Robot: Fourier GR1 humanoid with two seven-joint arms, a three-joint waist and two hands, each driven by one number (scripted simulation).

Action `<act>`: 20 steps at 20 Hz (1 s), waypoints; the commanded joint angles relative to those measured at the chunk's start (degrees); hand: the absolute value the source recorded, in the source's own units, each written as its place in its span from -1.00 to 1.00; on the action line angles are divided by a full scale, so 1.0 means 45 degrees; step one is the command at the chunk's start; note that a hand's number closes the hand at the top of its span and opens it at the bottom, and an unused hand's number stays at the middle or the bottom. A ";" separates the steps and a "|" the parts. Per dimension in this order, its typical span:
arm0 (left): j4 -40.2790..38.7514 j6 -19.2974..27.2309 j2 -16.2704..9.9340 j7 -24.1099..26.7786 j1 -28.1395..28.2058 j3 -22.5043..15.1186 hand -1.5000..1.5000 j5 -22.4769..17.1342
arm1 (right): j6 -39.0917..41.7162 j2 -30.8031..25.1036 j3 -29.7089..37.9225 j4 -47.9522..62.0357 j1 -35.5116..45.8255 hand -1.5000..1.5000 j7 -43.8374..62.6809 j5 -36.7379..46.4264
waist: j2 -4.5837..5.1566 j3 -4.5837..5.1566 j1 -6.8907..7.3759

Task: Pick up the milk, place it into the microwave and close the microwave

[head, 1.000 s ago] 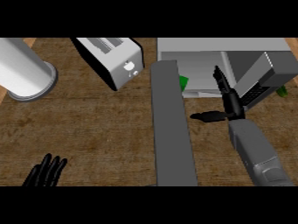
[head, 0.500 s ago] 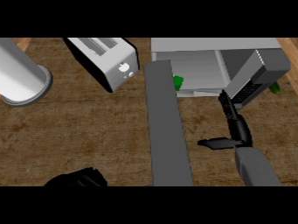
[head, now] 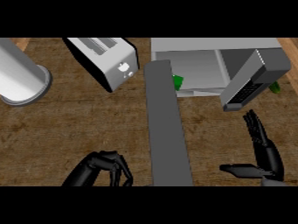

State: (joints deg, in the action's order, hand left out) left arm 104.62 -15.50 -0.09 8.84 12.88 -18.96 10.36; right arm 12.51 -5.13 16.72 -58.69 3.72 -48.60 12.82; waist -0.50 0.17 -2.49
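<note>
Grey microwave, upper right of the wooden surface: its door stands open, swung out at the left of the cavity and seen as a long grey bar. Milk: you will find no carton on the surface; a green-edged thing sits at the left of the cavity floor, partly hidden behind the long grey bar that crosses the middle of the view. It is probably the milk, though too little shows to be sure.

Step in hand, as you may judge it: placing looks done, and closing the door is what remains.

Right hand: below the control panel's near end, apart from it, fingers straight and pointing up toward the panel, thumb held out to the left; it holds nothing.

Left hand: low at the bottom edge, left of the bar, fingers curled under, nothing visible in them.

Next move, your call: bring the left hand to the door's outer face near its free end and sweep it rightward over the opening, keeping clear of the hinge side.

Also present: a toaster, and a pale cylinder at upper left.
</note>
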 commanded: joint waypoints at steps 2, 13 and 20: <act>-0.2261 0.0112 0.0019 -0.0501 -0.1693 -0.1186 1.00 0.0691 | 0.0476 -0.0327 0.0193 -0.2692 -0.2089 -1.00 0.0463 -0.0593 | 0.0071 -0.0011 0.0064; -0.8957 0.1825 0.0018 0.0915 -0.6560 -0.4170 1.00 -0.0925 | 0.2517 -0.1385 0.0949 -0.5470 -0.3918 -1.00 0.0796 -0.2420 | 0.0172 -0.0007 -0.0135; -1.0734 0.4884 0.0016 0.1591 -0.8397 -0.7186 1.00 -0.3407 | 0.2982 -0.1315 0.0331 -0.6966 -0.4271 -1.00 0.1131 -0.3044 | 0.0246 0.0015 -0.0662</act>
State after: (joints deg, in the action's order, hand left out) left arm 59.89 0.05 -0.39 15.36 -20.46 -45.02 0.30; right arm 22.18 -10.88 19.02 -86.08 -14.00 -42.52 1.20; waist 0.43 0.17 -4.23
